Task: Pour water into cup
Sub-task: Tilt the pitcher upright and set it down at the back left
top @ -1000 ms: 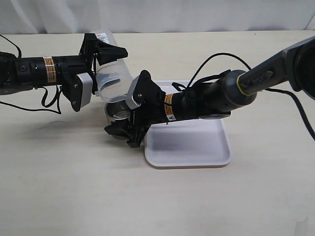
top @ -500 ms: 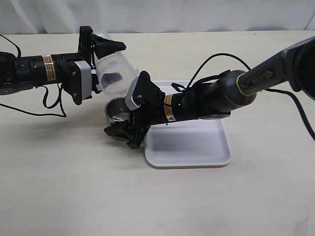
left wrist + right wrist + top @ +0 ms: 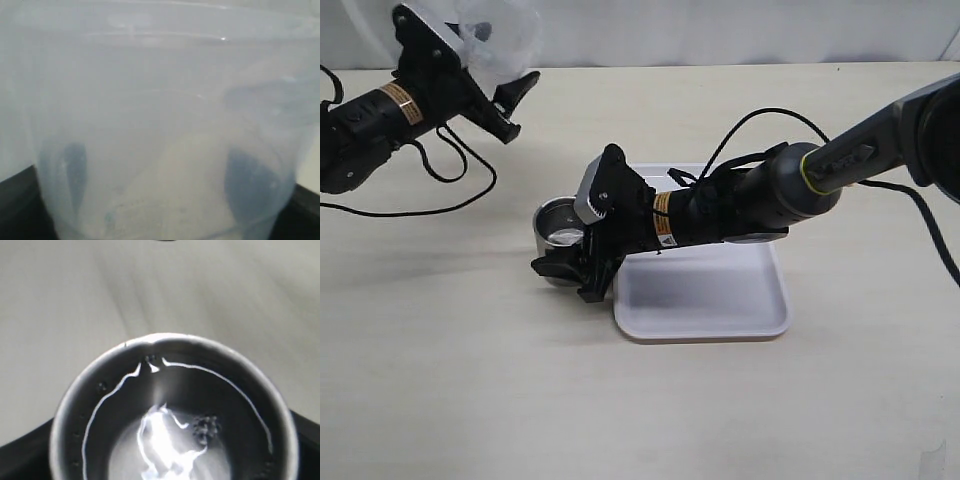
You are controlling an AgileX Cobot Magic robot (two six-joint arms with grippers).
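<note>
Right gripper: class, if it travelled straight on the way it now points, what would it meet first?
The cup, which sits between its fingers, so the right gripper would push that first. Past the cup, the line seems to run over bare table, though depth is unclear from this view.

Your left arm and right arm are black cylinders, each banded with an orange-and-yellow label. Loose black cables trail off both. A pale grey block caps the right end effector.
</note>
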